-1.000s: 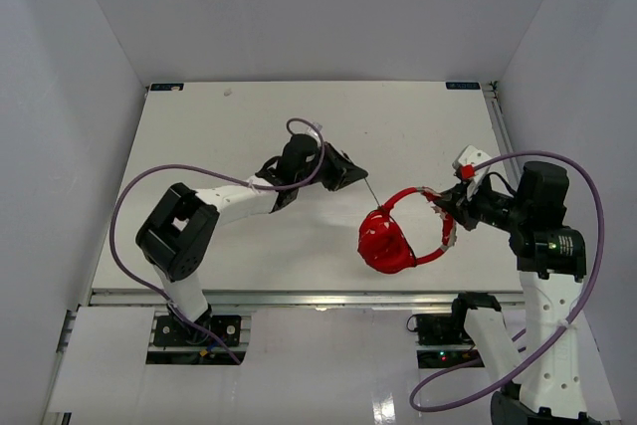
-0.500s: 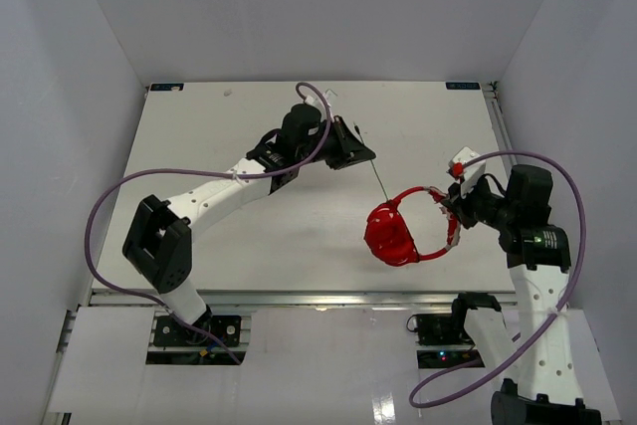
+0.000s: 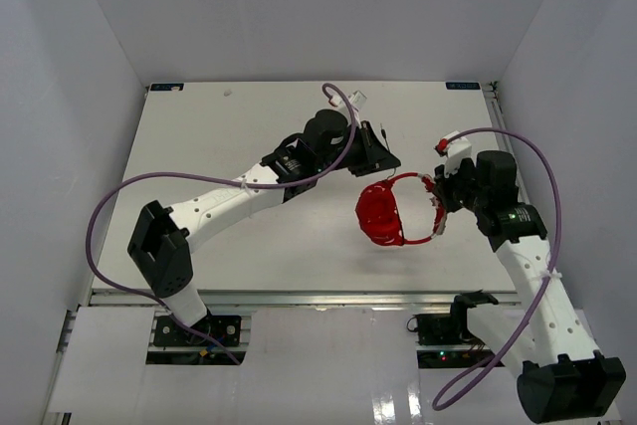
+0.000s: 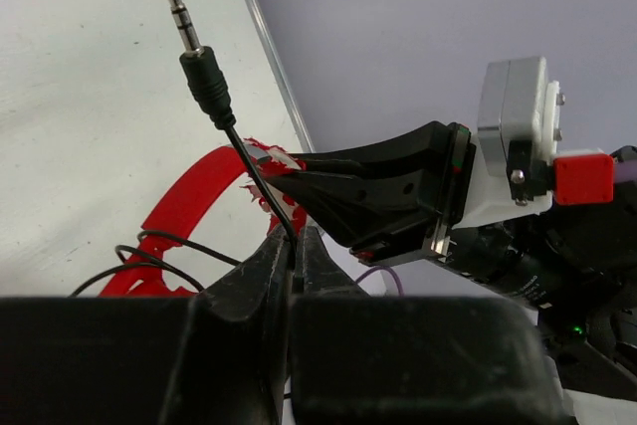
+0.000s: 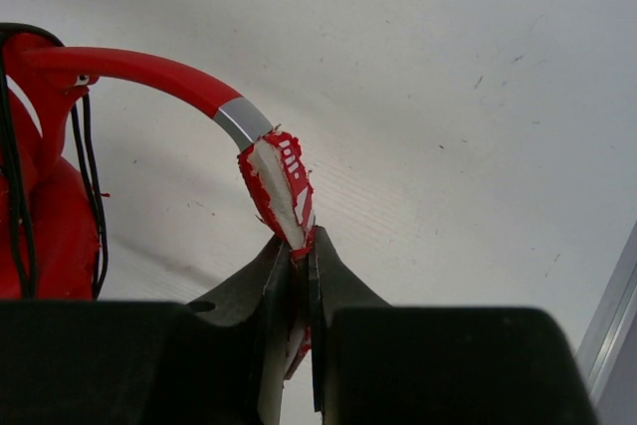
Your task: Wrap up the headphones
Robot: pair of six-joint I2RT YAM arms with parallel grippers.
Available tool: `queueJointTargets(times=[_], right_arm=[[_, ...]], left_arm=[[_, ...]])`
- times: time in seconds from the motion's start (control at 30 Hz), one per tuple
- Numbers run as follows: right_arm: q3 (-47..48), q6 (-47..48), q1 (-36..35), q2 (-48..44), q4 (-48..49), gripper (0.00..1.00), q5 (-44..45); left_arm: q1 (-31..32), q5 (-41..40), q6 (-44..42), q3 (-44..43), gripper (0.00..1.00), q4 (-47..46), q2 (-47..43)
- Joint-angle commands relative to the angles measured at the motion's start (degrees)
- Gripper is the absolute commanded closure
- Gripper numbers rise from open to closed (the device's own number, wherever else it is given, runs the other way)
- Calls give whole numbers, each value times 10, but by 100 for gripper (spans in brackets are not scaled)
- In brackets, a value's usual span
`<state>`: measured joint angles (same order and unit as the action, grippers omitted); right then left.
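The red headphones hang above the table's middle right, cups stacked at the left end of the curved headband. My right gripper is shut on the headband's worn, white-marked part and holds the headphones up. My left gripper is shut on the thin dark cord just below the plug, which sticks up past the fingertips. Turns of cord lie around the cups. The left gripper is just above and left of the headband, close to the right gripper.
The white table has a metal rail along its near edge and grey walls on three sides. Purple robot cables loop off both arms.
My left gripper has moved right and away with the cord's plug end, toward the headband. My right gripper has moved down and slightly away, carrying the headphones with it.
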<state>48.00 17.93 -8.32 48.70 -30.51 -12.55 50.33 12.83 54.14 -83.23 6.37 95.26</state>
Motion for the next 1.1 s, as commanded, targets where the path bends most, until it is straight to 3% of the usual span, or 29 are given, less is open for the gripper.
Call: queueJointTargets(times=[0.0,0.13,0.33,0.83,0.9,1.0,1.07], right_arm=[[-4,-150,-57,55,106,92,128],[1,-214,-58,106,151,92,162],[17,-273,-58,178,209,92,134],[70,-305,-58,359,283,92,136],[76,-305,-58,372,285,92,136],[87,-305,-58,389,285,92,134],[95,-304,-58,396,286,92,134]], left_arm=[[6,-57,-30,7,100,5,-9],[6,-96,-50,28,100,5,-5],[5,-158,-98,42,100,-2,34],[-24,-194,-154,29,99,-38,158],[-25,-189,-155,31,92,-41,160],[-25,-181,-157,35,68,-42,158],[-26,-173,-158,41,60,-43,149]])
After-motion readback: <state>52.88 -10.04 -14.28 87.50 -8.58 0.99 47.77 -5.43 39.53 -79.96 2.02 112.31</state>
